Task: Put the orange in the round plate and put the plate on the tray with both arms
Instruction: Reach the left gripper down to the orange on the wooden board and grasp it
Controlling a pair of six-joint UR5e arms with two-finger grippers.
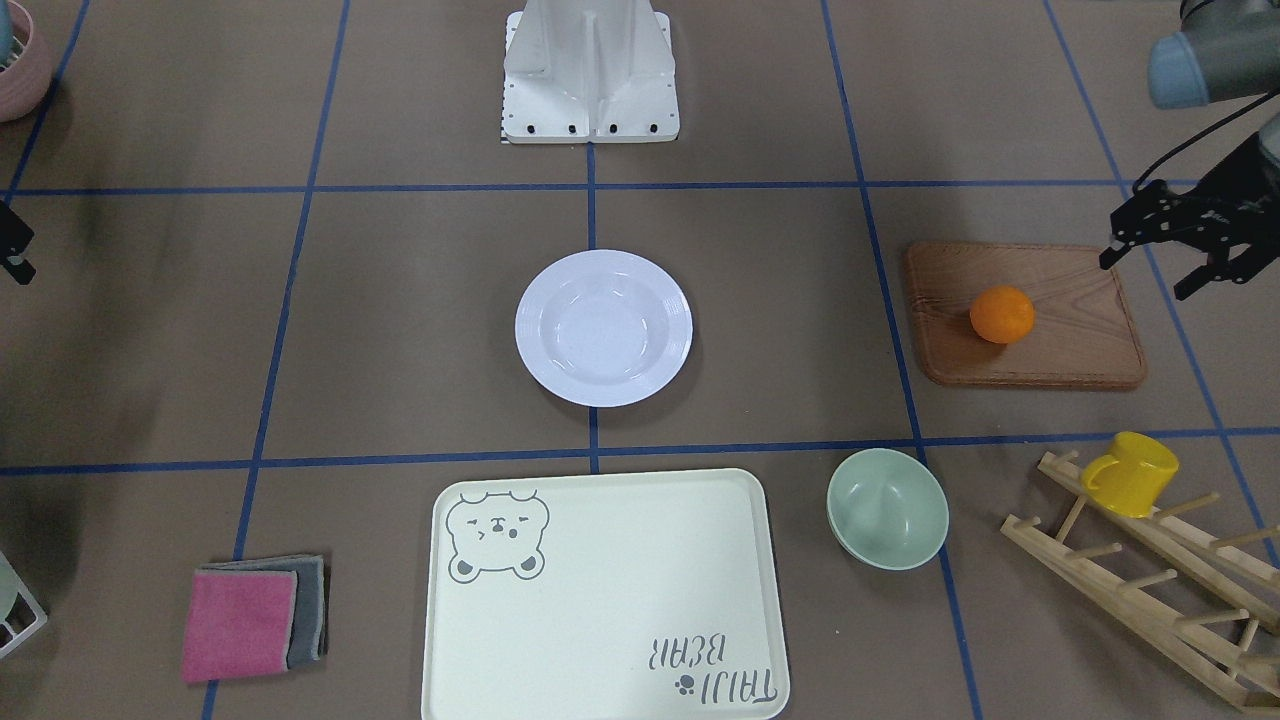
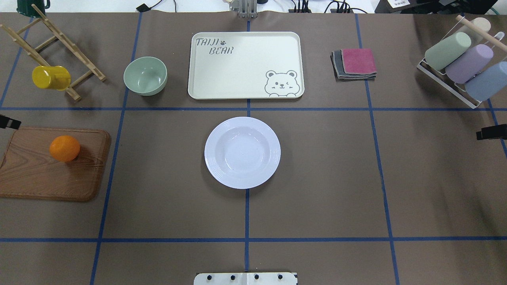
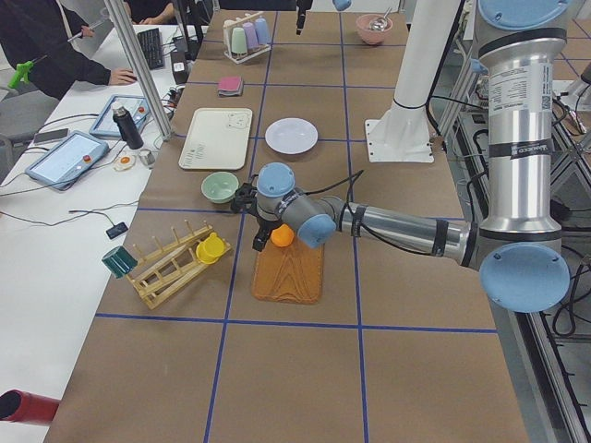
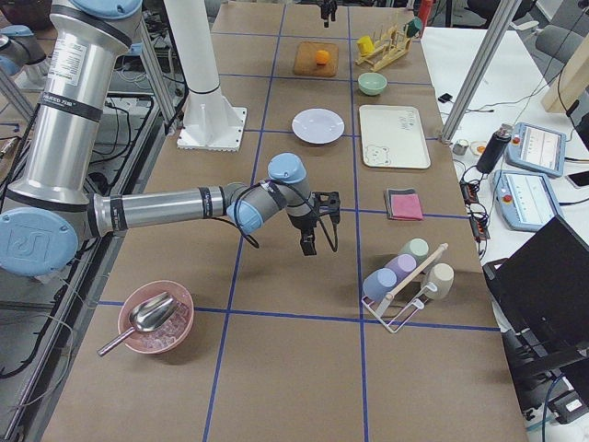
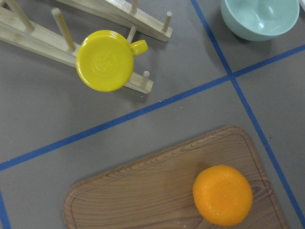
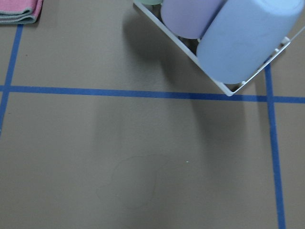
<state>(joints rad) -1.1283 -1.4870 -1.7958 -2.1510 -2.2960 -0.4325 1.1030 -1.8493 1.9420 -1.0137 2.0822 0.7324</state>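
Cream tray (image 2: 245, 65), long axis along bench (image 2: 317, 178), lettering upright overhead; orange (image 1: 1002, 314) on wooden board (image 1: 1080, 300); left hand (image 1: 1150, 272) spread wide front-facing, mere sliver overhead; right hand (image 4: 310, 244) spread: cannot tell.

The round plate (image 2: 274, 152) stands close to a long side of the tray, while the green bowl (image 2: 145, 75) sits near a short side of the tray (image 2: 245, 75).

One orange (image 2: 64, 148), one round white plate (image 2: 242, 152), one cream tray (image 2: 245, 63), one wooden board (image 2: 39, 178), one pale green bowl (image 2: 145, 76), one yellow mug (image 2: 50, 77), one wooden peg rack (image 2: 84, 60), two folded cloths (image 2: 356, 61).
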